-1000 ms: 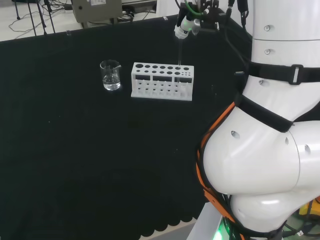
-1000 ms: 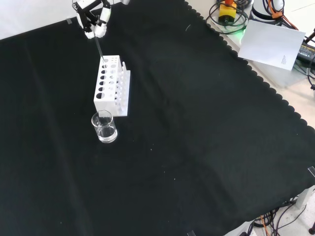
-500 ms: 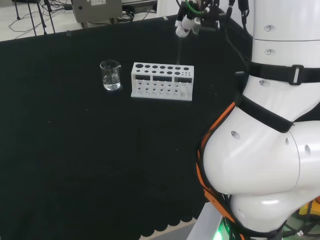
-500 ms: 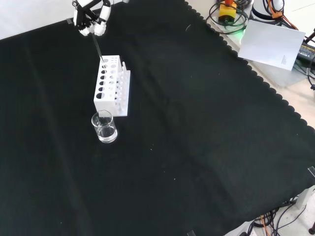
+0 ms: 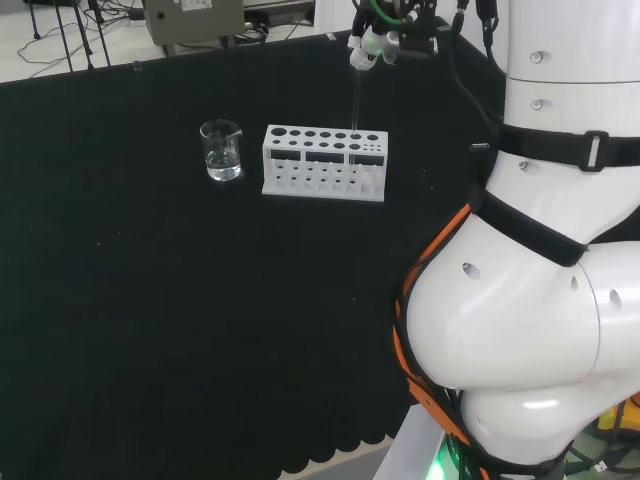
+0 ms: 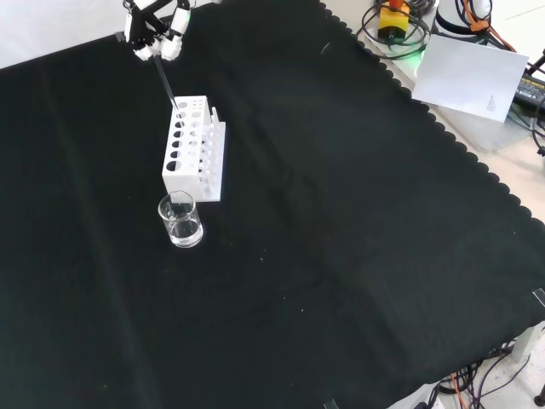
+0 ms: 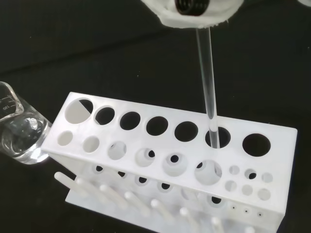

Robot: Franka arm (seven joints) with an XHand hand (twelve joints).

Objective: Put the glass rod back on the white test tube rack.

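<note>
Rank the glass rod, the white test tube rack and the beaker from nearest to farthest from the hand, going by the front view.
1. The glass rod: in the closed hand, reaching straight below it at the view's top left.
2. The white test tube rack: just below the hand, the rod's tip in a hole at its far end.
3. The beaker: in front of the rack's near end, lowest of the three.

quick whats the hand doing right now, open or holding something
The hand: closed around the glass rod, whose lower end sits in a hole of the white test tube rack.
</note>
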